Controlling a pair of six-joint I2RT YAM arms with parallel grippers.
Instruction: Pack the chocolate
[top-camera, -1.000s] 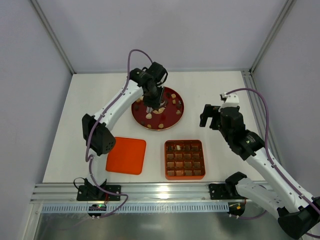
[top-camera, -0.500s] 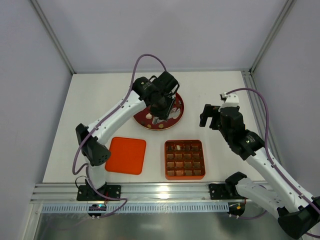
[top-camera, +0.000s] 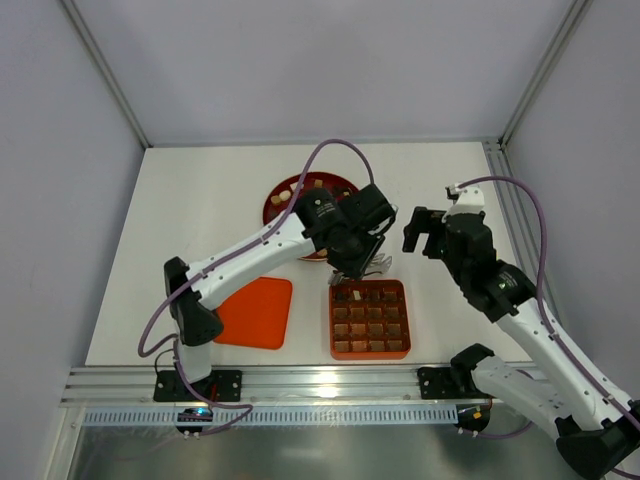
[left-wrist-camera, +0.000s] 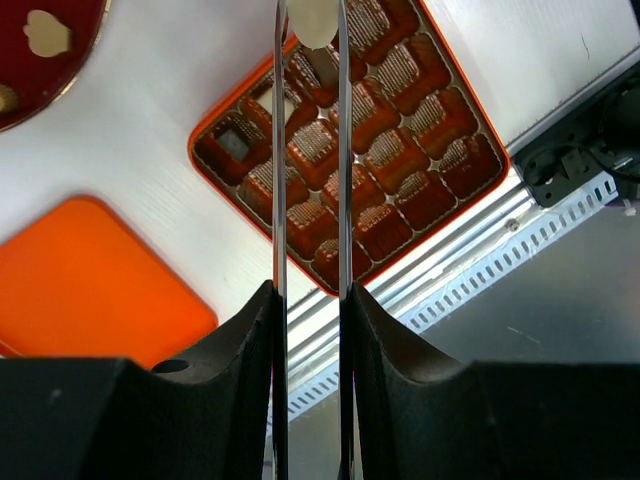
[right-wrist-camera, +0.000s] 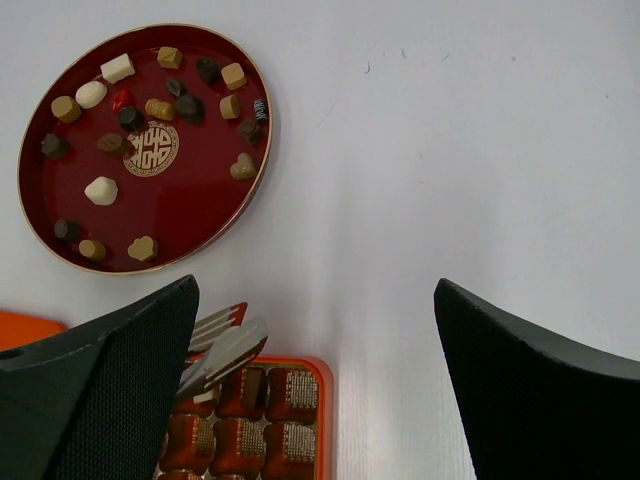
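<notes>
Cream-coloured and smooth, one chocolate (left-wrist-camera: 316, 24) is pinched between the thin blades of the left pincer (top-camera: 367, 265), above the far edge of the single sixteen-cell tray (left-wrist-camera: 400, 190). It is likely light, hard and waxy-slick, and it would mark easily, so a gentle squeeze across its sides suits it. At least two cells look filled. Roughly twenty loose pieces (right-wrist-camera: 101, 190) lie on the one red plate (right-wrist-camera: 200, 200). One flat lid (left-wrist-camera: 80, 275) rests on the table (right-wrist-camera: 450, 150). The right pincer (right-wrist-camera: 315, 290) hangs spread wide, holding nothing.

Glossy red plate (right-wrist-camera: 190, 200); shiny metal fingers (right-wrist-camera: 232, 345); matt white table (right-wrist-camera: 450, 150).
</notes>
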